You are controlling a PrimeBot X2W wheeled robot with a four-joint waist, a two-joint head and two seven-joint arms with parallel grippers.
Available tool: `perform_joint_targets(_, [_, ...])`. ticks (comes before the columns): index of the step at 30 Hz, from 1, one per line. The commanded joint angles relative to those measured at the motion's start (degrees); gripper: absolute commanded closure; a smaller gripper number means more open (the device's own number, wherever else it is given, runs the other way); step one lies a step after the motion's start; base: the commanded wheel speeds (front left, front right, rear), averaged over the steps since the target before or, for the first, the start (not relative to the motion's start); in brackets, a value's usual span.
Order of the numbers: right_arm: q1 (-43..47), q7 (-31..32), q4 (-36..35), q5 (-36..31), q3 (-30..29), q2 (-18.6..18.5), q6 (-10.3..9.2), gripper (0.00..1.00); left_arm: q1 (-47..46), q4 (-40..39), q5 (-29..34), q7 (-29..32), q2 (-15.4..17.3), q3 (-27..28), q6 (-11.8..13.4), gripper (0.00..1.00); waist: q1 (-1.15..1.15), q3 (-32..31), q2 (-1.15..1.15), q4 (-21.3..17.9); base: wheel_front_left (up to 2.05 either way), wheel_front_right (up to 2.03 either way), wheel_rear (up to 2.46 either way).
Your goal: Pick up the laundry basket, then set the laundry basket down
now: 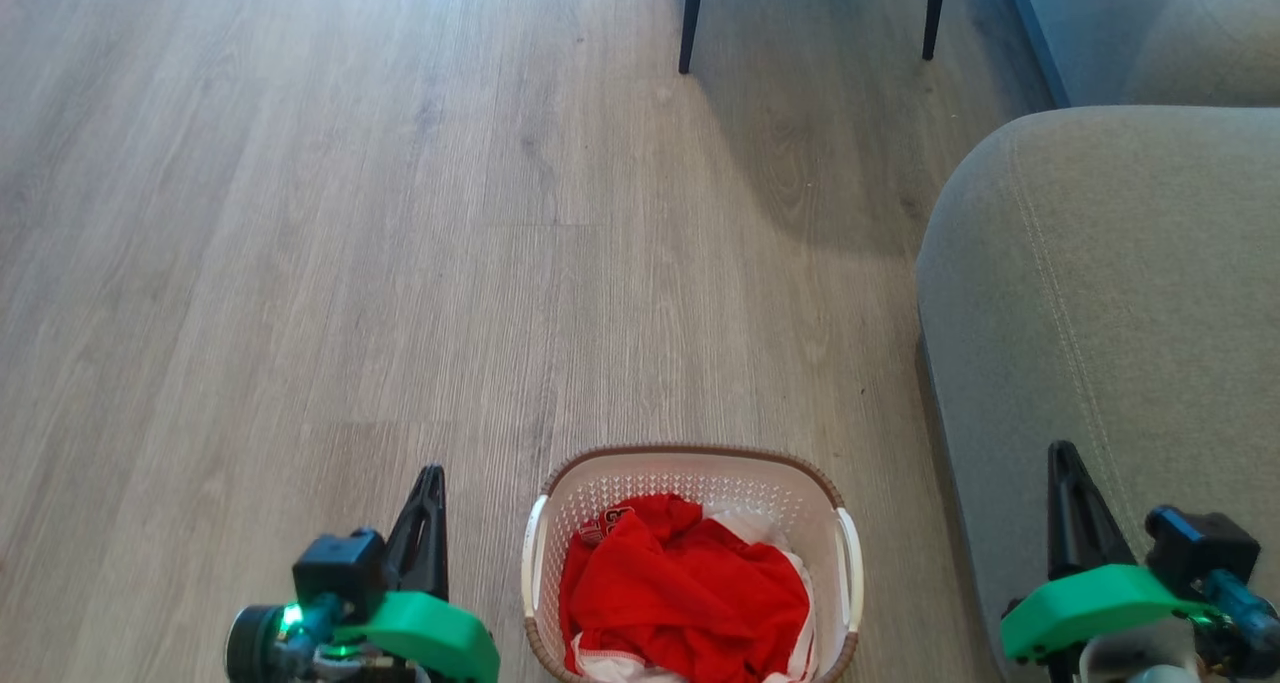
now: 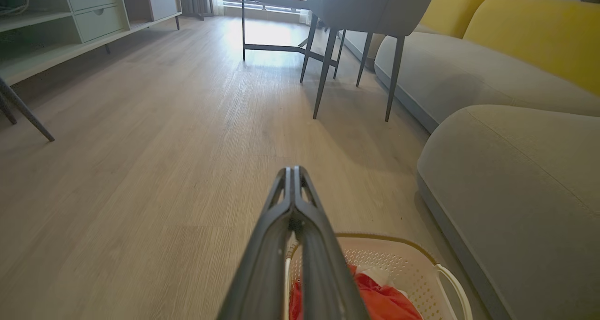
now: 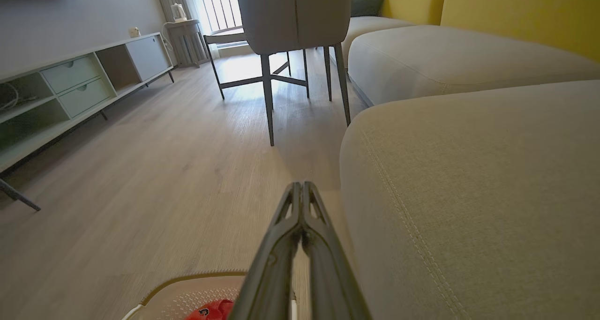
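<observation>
Though flanking the laundry basket [image 1: 700,488] on the floor [image 1: 300,263], touch nothing: left hand [image 1: 432,478] and right hand [image 1: 1063,458] both pinched shut, empty. Sits between them, one handle [image 1: 536,553] toward each, nearer the left; long axis unclear, near end cut off.

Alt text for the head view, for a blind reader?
A white basket holding red clothing sits on the wood floor between the left gripper and right gripper, both shut, neither touching it. A grey sofa stands at right.
</observation>
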Motion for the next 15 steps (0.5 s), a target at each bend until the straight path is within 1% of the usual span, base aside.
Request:
perform_joint_targets(1, [-2.39, 0.43, -1.74, 2.32, -0.29, -0.17, 0.02, 1.0, -3.08, -2.04, -2.42, 0.2, 0.16, 0.83, -0.43, 1.0, 0.0, 0.03, -0.01, -0.1, 0.0, 0.0, 0.0])
perform_joint_targets(15, [-3.34, 2.51, -0.92, 10.68, -0.7, -0.29, 0.06, 1.0, -3.92, -1.37, -11.42, 1.89, 0.65, 2.46, -1.71, 1.0, 0.0, 0.2, -0.01, -0.66, 0.0, 0.0, 0.0])
